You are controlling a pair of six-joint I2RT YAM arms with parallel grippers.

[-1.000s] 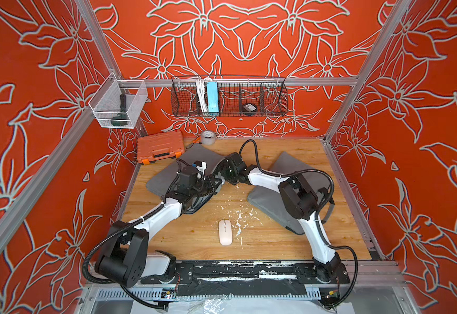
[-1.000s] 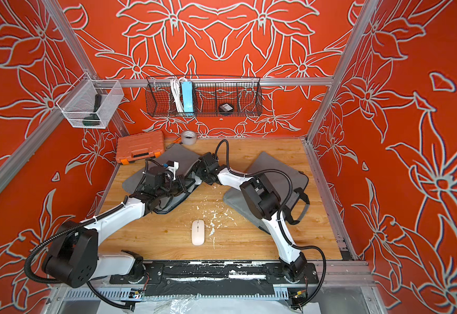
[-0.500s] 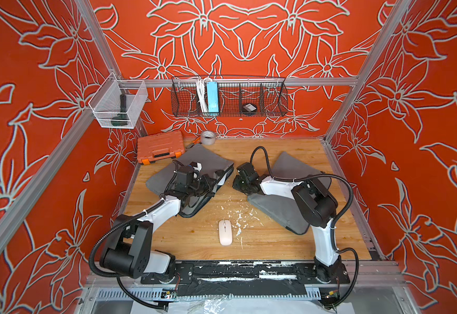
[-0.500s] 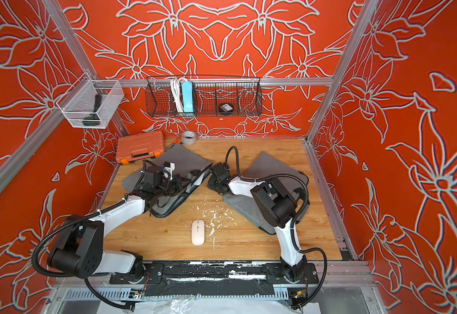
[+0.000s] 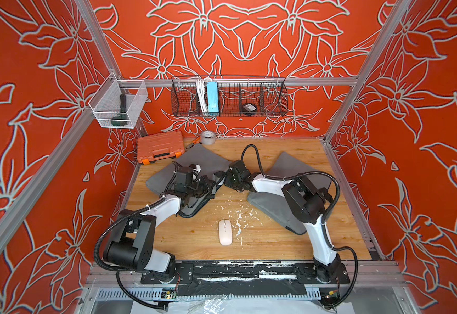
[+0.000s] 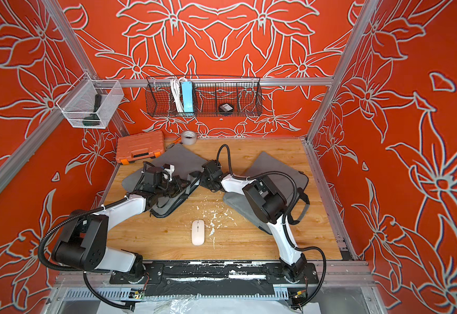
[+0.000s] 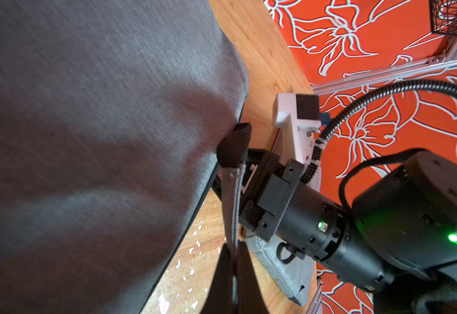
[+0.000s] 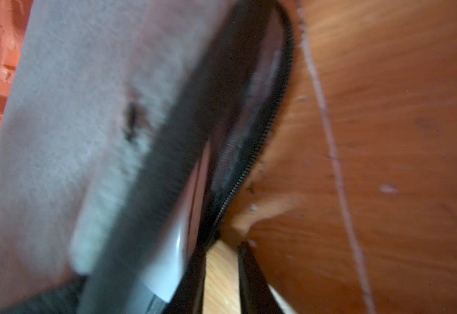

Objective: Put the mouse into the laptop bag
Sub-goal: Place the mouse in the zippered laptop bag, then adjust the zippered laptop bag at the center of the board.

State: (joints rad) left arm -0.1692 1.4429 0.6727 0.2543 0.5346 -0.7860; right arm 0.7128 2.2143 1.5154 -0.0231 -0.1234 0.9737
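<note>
Since half a second ago the right gripper [image 5: 226, 179] has swung back left to the open edge of the laptop bag [image 5: 202, 159], left of centre in both top views. Its jaws stand narrowly apart, with bare wood between them. The left gripper [image 7: 232, 248] is clamped on the bag's grey strap [image 7: 231, 195]. The mouse [image 5: 225, 231] lies lower centre on the table [image 5: 262, 244], well apart from the bag.

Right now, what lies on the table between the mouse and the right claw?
Nothing solid: between the mouse and the right claw there is only bare wooden table with scattered white flecks. Both top views show this.
</note>
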